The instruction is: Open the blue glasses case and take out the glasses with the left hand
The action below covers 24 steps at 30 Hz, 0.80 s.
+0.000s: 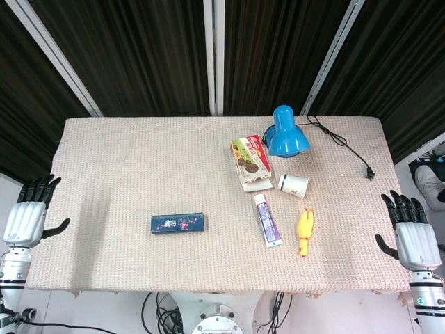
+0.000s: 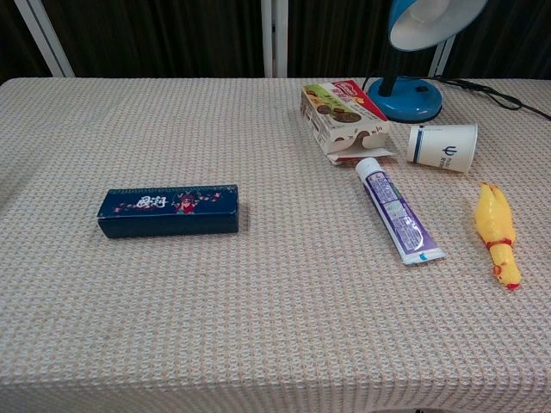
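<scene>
Blue glasses case (image 2: 169, 210) lies closed (toothpaste (image 2: 398, 209) well apart); left hand (image 1: 28, 214) spread wide, holding nothing.

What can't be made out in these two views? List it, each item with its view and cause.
- Contents of the blue glasses case: both views, the lid is closed.
- Left hand and right hand: outside the chest view's frame; only the head view shows them.
- Lamp: chest view, top edge cuts off its shade.
- Print on the toothpaste tube: head view, too small to read.
</scene>
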Available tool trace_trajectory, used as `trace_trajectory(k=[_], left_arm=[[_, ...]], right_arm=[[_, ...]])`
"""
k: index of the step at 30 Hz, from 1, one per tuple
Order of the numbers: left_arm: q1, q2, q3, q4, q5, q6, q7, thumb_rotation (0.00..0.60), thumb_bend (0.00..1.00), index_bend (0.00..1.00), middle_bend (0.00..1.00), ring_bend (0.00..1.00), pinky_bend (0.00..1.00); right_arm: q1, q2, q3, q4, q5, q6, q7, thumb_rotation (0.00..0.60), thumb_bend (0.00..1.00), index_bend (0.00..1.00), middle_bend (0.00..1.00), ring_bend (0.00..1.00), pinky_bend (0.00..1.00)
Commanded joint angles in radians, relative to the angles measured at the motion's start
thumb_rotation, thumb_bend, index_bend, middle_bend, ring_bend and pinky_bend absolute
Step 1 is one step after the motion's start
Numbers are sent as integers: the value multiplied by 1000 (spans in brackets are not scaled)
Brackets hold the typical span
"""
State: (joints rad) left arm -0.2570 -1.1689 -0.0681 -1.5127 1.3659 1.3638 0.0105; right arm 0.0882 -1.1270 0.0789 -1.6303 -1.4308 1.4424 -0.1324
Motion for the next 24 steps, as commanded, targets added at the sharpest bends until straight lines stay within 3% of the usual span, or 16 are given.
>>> trace_trajectory(k=[1,7,14,24], left_arm=[[0,5,2,-8,13,1,2,600,212,74,19,0,22],[0,5,10,-26,44,-3,-7,600,212,74,19,0,21],[-53,-5,27,-86,101,-88,-18,600,208,73,20,0,23],[-193,-137,27,-120,161,-267,28,600,180,71,33,0,28]], right_arm=[[-6,0,-2,6,-3,9,6,600,213,0,0,0,0],[-10,2,-2,11,-8,18,16,600,214,0,0,0,0],[-15,9,11,11,-2,35,33,600,214,0,0,0,0],[-18,25,24,5,22,32,47,600,214,0,0,0,0]])
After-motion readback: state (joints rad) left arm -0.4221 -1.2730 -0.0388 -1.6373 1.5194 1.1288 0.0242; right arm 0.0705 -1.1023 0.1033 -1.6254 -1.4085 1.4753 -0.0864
